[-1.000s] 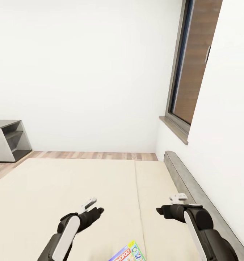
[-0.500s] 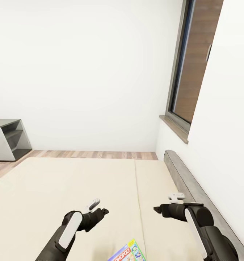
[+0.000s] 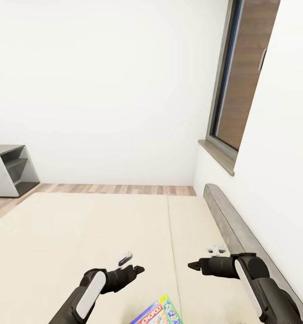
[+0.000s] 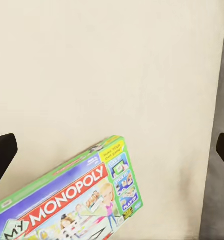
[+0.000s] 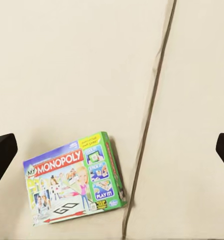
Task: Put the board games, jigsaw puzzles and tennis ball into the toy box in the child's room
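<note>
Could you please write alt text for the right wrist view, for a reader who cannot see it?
A green-edged Monopoly board game lies flat on the cream bed, beside a dark seam in the cover. Two dark fingertips frame the view, wide apart and holding nothing.

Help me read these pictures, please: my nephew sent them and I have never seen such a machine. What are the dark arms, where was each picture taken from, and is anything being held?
This is a simulated two-armed robot. The big picture comes from a camera on its head, looking down over both dark arms: its left gripper and right gripper hover above a wide cream-beige bed with a grey headboard. The two other pictures come from cameras near each gripper, looking along its fingers; the black shapes at their edges are fingertips, spread apart. Both grippers are open and hold nothing. On the bed lies a flat green-edged Monopoly board game box, beside the seam in the cover. A grey shelf unit stands on the wood-plank floor by the white wall, and a window is at the right.
</note>
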Tool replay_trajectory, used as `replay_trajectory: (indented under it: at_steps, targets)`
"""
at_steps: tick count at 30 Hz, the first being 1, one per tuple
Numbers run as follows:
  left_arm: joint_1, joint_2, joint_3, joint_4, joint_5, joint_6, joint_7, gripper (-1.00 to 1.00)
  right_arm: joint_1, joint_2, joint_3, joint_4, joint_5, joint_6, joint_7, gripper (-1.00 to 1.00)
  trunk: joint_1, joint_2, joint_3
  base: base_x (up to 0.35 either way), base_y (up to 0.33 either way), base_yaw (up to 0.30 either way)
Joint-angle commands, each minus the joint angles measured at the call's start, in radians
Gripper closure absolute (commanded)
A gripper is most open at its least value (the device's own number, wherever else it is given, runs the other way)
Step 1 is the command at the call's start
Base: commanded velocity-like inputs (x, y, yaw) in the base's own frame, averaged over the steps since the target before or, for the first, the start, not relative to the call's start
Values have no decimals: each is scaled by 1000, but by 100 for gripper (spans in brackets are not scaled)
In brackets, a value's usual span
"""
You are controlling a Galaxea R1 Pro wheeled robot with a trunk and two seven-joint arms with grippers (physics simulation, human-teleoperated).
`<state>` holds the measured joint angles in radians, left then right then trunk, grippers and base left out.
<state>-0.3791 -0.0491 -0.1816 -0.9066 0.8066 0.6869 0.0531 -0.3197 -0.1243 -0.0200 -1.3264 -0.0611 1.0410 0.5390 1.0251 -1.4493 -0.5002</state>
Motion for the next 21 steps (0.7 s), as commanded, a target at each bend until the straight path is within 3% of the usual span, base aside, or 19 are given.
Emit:
replay_trajectory:
  at_steps: [1,8,18,21]
  targets:
    - [0,0,-1,-1,7,3,5,-100,-1,0,-1,0,-6,6,-1,-100,0,-1,-3,0,0,0]
    - [20,10,-14,2,-3,-3,-82,-100,-10,-14,1,29,-6,6,35,-100,0,-1,-14,0,0,0]
    - [37,44,-21,5,-9,-7,-264,-100,-12,-30,1,49,-6,6,57,-100,0,-1,-30,0,0,0]
    - [38,47,-21,5,-10,-7,-286,-100,-13,-32,0,50,-6,6,59,-100,0,-1,-35,0,0,0]
